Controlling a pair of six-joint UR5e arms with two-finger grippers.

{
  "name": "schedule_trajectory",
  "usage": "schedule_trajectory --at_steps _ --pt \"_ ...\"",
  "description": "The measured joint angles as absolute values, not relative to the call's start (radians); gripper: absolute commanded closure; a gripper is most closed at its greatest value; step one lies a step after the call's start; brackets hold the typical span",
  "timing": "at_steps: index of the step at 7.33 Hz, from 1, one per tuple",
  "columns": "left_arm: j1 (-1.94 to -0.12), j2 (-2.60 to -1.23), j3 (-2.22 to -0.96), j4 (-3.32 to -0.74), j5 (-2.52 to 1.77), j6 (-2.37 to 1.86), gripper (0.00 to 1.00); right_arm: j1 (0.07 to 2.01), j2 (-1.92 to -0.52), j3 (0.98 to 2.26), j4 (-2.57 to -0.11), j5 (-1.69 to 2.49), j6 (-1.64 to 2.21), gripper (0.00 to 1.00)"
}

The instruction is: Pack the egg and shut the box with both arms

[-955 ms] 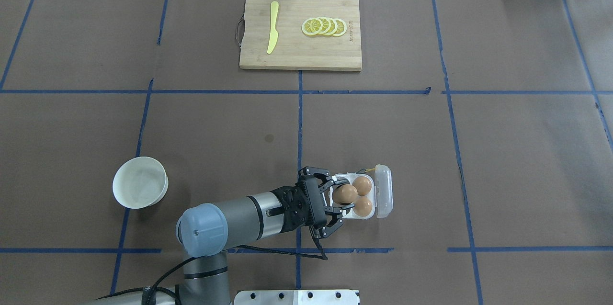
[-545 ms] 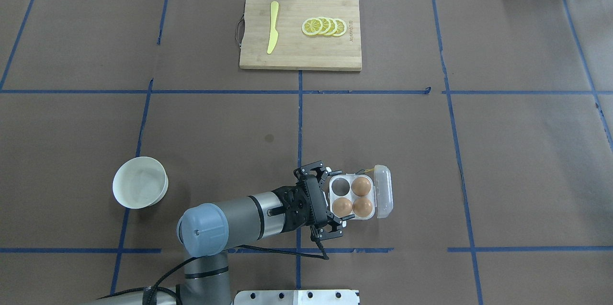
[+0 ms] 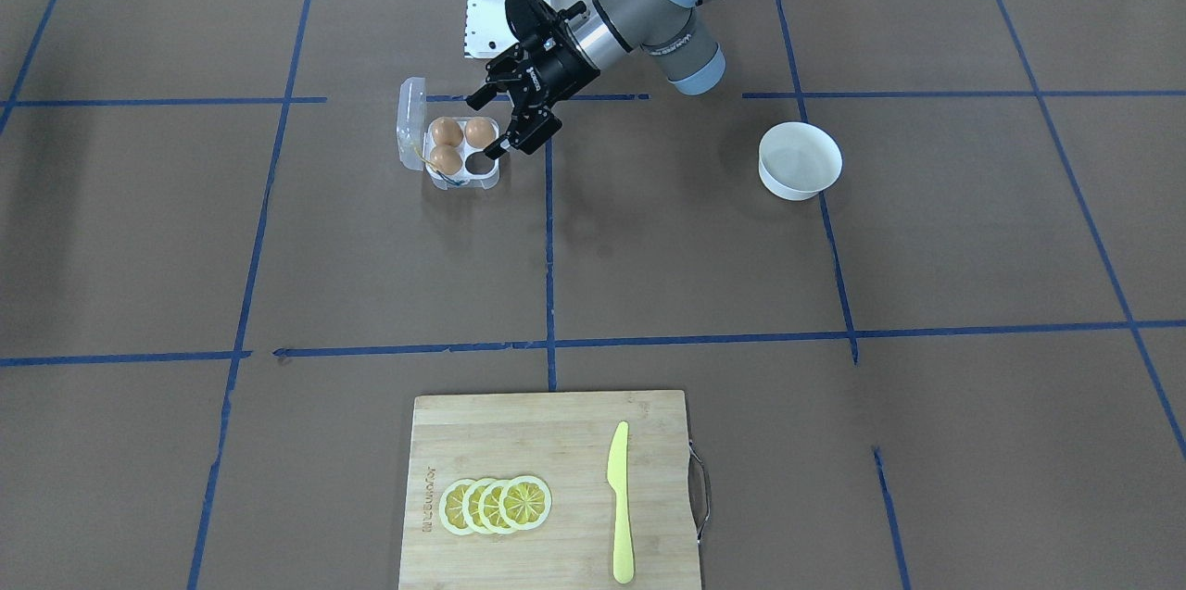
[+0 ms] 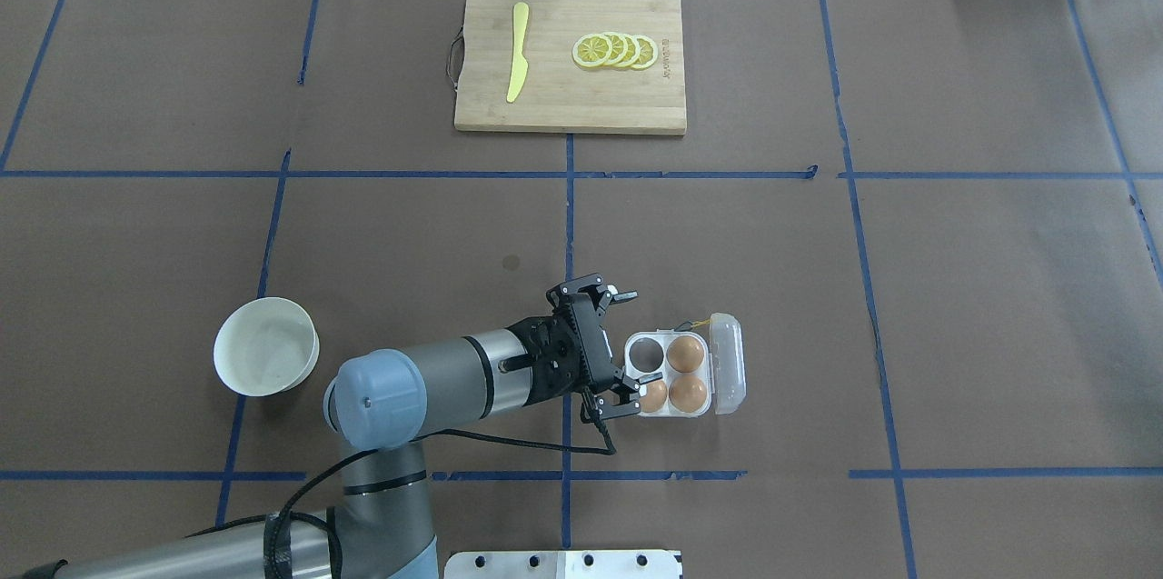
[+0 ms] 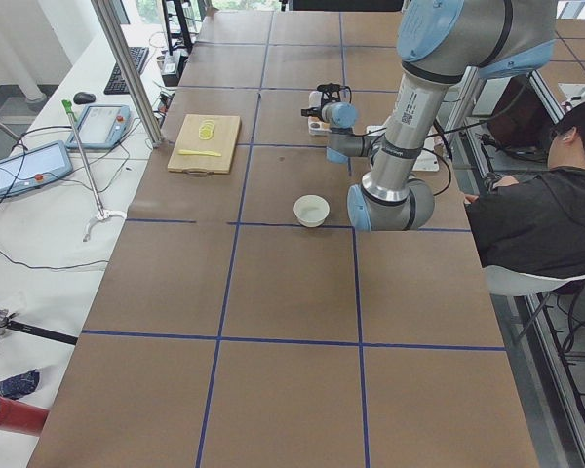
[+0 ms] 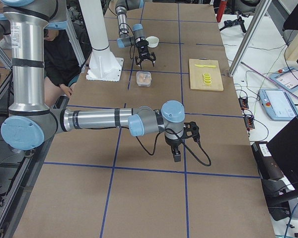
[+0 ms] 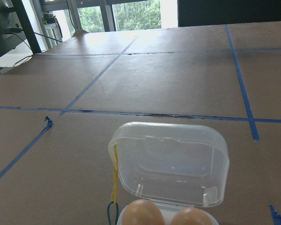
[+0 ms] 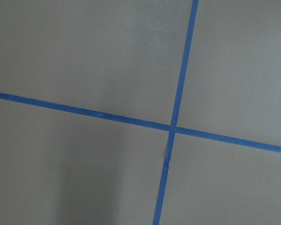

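Overhead exterior view: left gripper (image 4: 630,338) spread wide and empty, just beside the open box (image 4: 644,349).
The egg (image 4: 656,398) sits in the box's cup nearest the robot on the gripper's side. Two other eggs (image 4: 686,353) fill the cups along the raised lid (image 4: 728,363), and one cup is bare. The right gripper (image 6: 177,151) hangs over the table (image 6: 154,198), well apart; its fingers are spread open.

Clear plastic four-cup egg carton (image 4: 677,414): on the table near the robot; hinged lid (image 4: 728,364) open, upright along its right side; yellowish band (image 4: 692,323) at the far edge. Smooth tan-brown eggs seated in cups: far-right egg (image 4: 685,353), near-right egg (image 4: 688,392), near-left egg (image 4: 654,397); far-left cup bare. Left arm's black two-finger gripper (image 4: 641,336): fingers spread, empty, at the carton's left edge.
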State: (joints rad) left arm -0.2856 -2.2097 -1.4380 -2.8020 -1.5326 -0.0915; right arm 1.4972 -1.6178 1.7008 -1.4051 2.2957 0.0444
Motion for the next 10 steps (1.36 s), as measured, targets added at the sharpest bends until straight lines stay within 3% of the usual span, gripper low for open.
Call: schedule_trajectory --at_steps 6,8,10 --pt "-0.703 -2.123 -1.850 -1.787 -1.859 -0.235 0.00 1.497 -1.625 1.700 -1.405 2.296 0.045 0.00" --pt "-0.917 -2.036 -1.931 -1.581 -1.906 -0.222 0.00 1.497 -1.629 1.700 -1.405 2.296 0.043 0.00" --pt "-1.120 -1.901 -1.894 -1.543 -2.040 -0.194 0.00 1.497 -1.629 1.702 -1.405 2.296 0.041 0.00"
